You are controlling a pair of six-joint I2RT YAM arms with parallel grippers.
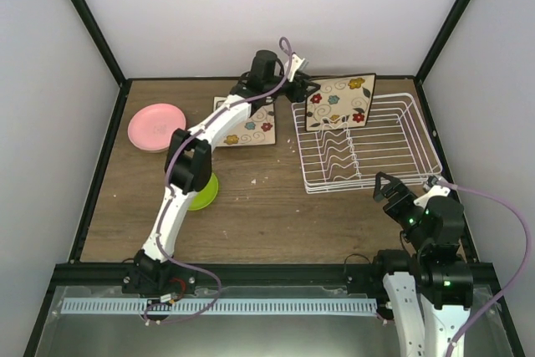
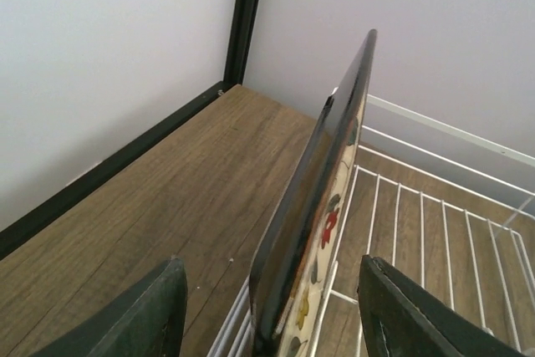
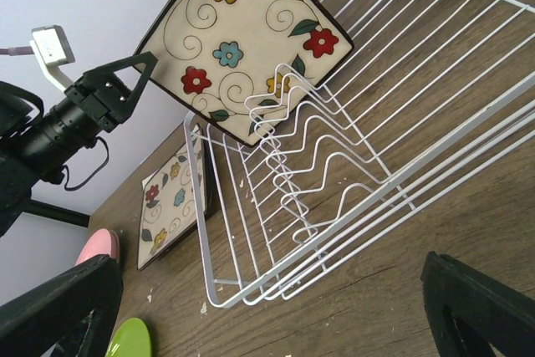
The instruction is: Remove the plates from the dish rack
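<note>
Left wrist view: left gripper (image 2: 272, 272) jaws stand apart astride the flowered plate (image 2: 322, 181), upright mid-frame in the dish rack (image 2: 422, 215), so closing should pinch its edge; right gripper (image 3: 272, 263) gapes empty.

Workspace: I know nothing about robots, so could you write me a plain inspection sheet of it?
Surface: brown wooden table.
Job's things: one floral square plate upright in the white wire rack; a second floral plate, a pink plate and a lime-green plate lie on the table.
Clutter: a few pale specks.
Grippers: left gripper open, straddling the upright plate's edge; right gripper open, empty, near the rack.
Cables: a purple cable along each arm.
Surroundings: white walls, black frame.
</note>
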